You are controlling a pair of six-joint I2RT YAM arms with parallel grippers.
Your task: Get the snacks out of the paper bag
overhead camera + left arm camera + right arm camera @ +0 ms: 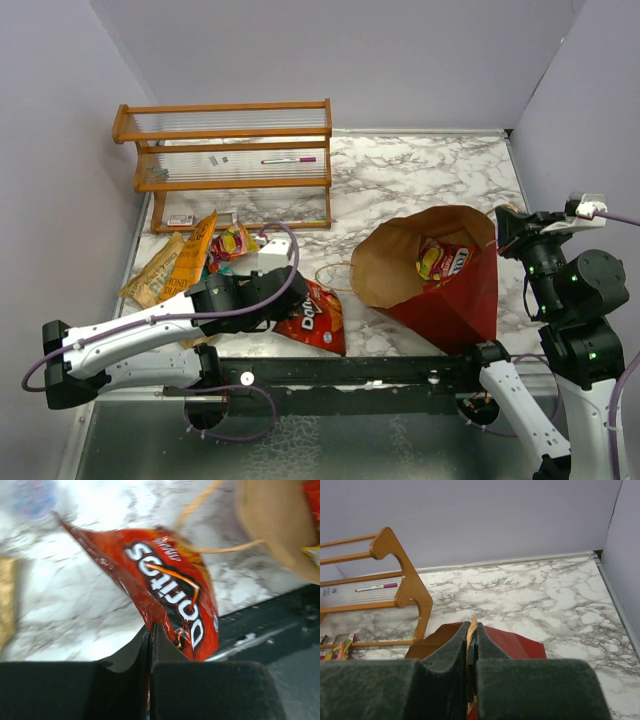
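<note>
The dark red paper bag (455, 300) lies on its side with its tan mouth open toward the left. A red and yellow snack packet (443, 262) lies inside it. My left gripper (296, 300) is shut on the edge of a red Doritos packet (318, 318) just left of the bag's mouth; in the left wrist view the fingertips (150, 628) pinch the packet (170, 590). My right gripper (502, 232) is shut on the bag's tan cord handle above the red bag wall (515, 645). Several tan, orange and red packets (185, 262) lie at the left.
A wooden rack (230, 150) stands at the back left, with a pen on its shelf; it also shows in the right wrist view (405, 590). The bag's other loop handle (330, 273) lies on the marble next to the Doritos packet. A black rail (380, 372) runs along the near edge.
</note>
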